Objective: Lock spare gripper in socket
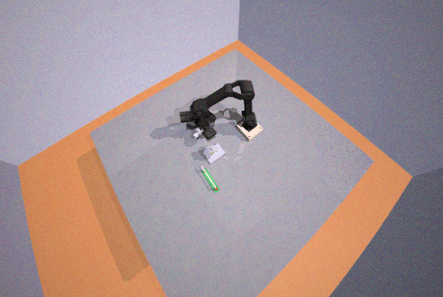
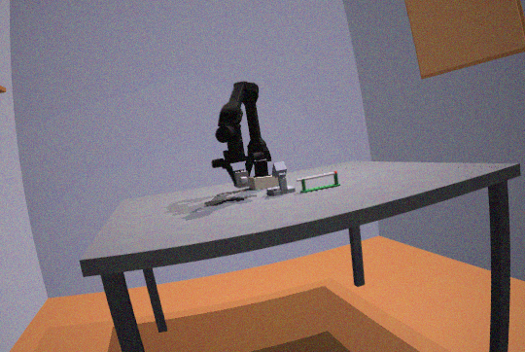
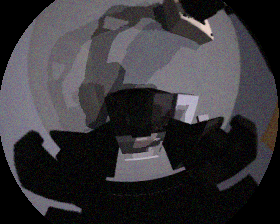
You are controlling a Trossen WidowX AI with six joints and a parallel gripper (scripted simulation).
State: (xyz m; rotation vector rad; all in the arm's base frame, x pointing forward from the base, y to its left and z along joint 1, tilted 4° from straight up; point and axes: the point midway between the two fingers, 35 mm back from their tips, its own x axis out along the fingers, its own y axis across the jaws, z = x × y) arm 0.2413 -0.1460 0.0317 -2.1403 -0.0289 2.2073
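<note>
My gripper [image 1: 201, 131] [image 2: 240, 167] is shut on the light grey spare gripper [image 1: 197, 134] [image 2: 241, 177], which appears to hang just above the table. In the wrist view a pale part [image 3: 143, 169] shows between the dark fingers; the grip itself is mostly hidden. The pale mount [image 1: 219, 154] [image 2: 280, 169] stands upright on its base beside the held piece, apart from it. The mount looks plain grey; its socket is too small to make out. A white rod [image 1: 208, 176] [image 2: 317, 177] with a red end lies along the top of a green stand [image 2: 319, 188].
The arm's cream base block [image 1: 249, 134] [image 2: 262, 183] stands behind the mount; it also shows at the top right of the wrist view. The green stand is on the mount's far side from my gripper. The grey table [image 1: 262, 205] [image 2: 160, 228] carries everything.
</note>
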